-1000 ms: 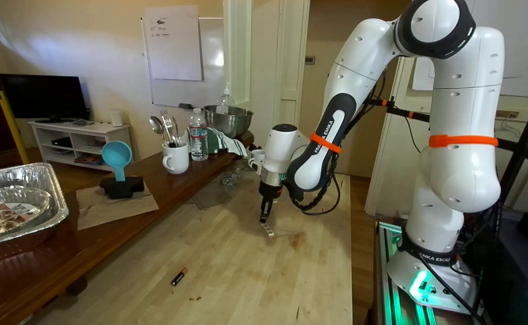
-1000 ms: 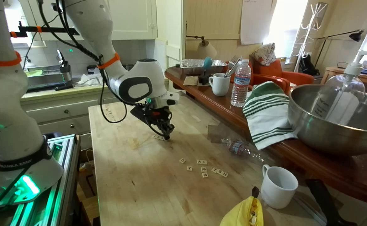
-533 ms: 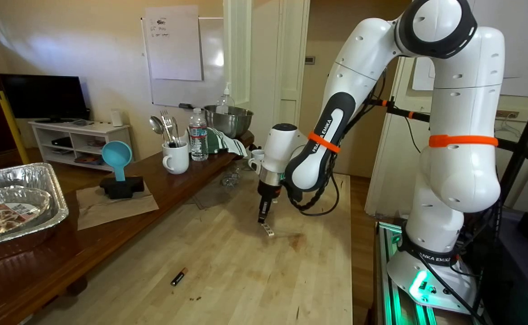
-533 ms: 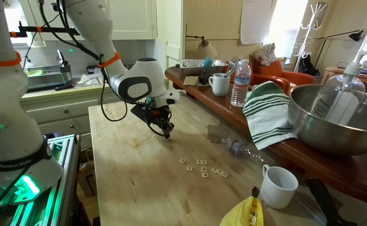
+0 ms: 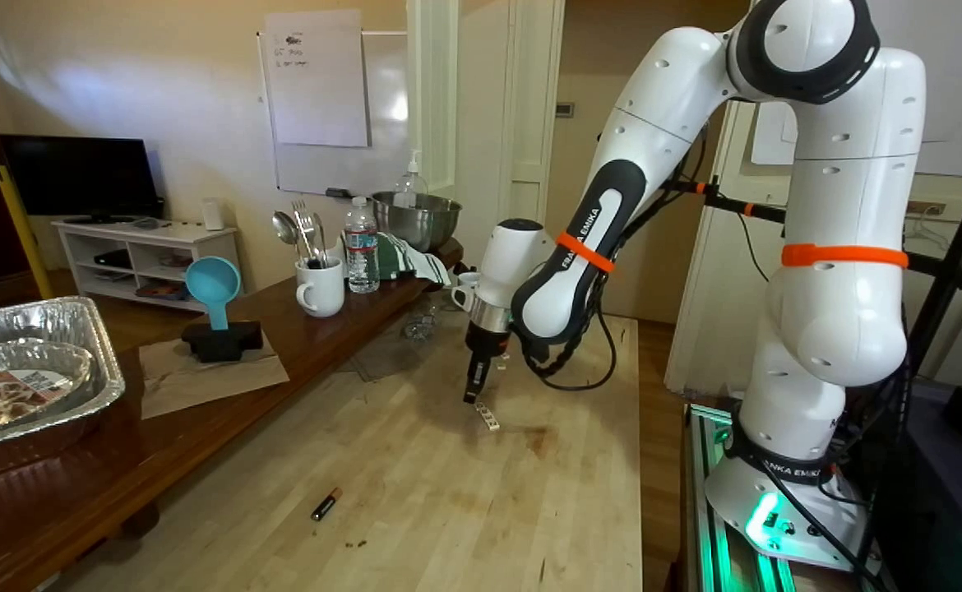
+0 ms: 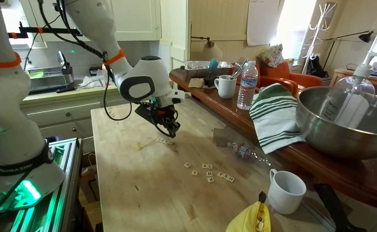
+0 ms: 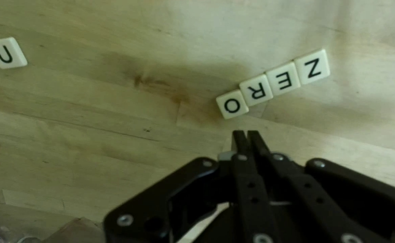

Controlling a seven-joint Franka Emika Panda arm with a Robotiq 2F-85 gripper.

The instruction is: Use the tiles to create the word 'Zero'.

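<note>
Four cream-white tiles lie touching in a slightly slanting row on the wooden table: Z (image 7: 312,66), E (image 7: 283,79), R (image 7: 256,90) and O (image 7: 232,104), reading ZERO. The same row of tiles (image 6: 165,141) shows in an exterior view. My gripper (image 7: 246,132) hangs just beyond the O end, apart from the tiles. Its fingertips are almost together, only a thin slit between them, and they hold nothing. Loose tiles lie elsewhere, among them a U tile (image 7: 6,53), a Y tile (image 6: 194,173) and a P tile (image 6: 210,179).
A clear plastic bottle (image 6: 248,153) lies on its side by the dark wooden counter (image 6: 204,93). A white mug (image 6: 286,191) and a yellow pouch (image 6: 248,220) stand near that table end. A battery (image 5: 326,504) lies at the opposite end.
My gripper has risen a little and drawn back from the end of the row, so the O tile now shows uncovered in an exterior view. The tiles look unmoved.
</note>
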